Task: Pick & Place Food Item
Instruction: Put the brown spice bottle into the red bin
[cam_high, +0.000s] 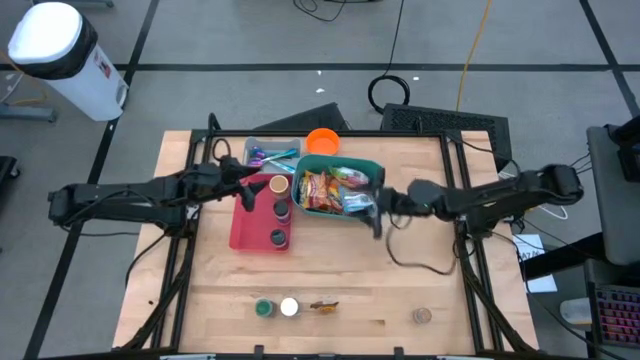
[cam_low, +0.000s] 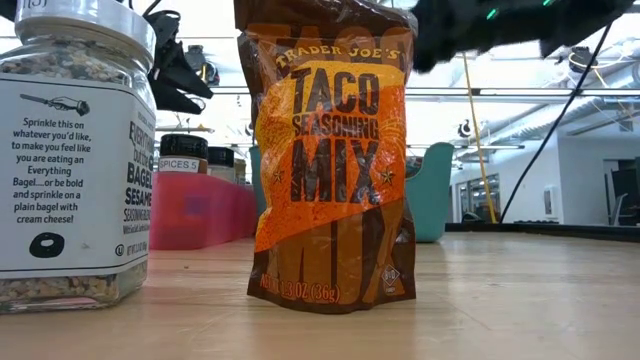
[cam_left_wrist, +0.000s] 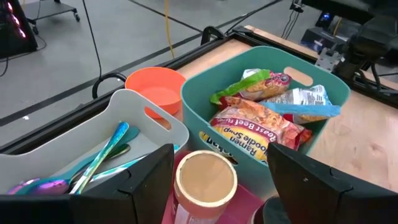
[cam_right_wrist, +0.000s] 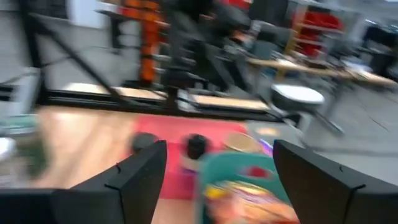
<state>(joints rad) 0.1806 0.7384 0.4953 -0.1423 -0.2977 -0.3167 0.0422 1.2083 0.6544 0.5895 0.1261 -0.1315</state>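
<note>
R hand (cam_high: 377, 212) wide, empty, at teal bin (cam_high: 310, 215) edge; snack packets (cam_high: 328, 190) beside.

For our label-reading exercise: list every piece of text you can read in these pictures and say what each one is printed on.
"TRADER JOE'S TACO SEASONING MIX": the orange pouch.
"Sprinkle this on whatever you'd like... Everything Bagel... cream cheese!": the glass jar.
"SPICES": the dark-lidded jar in the red tray.
"Ramen Noodle": the packet in the teal bin.
The pouch's weight line and the white bin's label are too small to read reliably.
</note>
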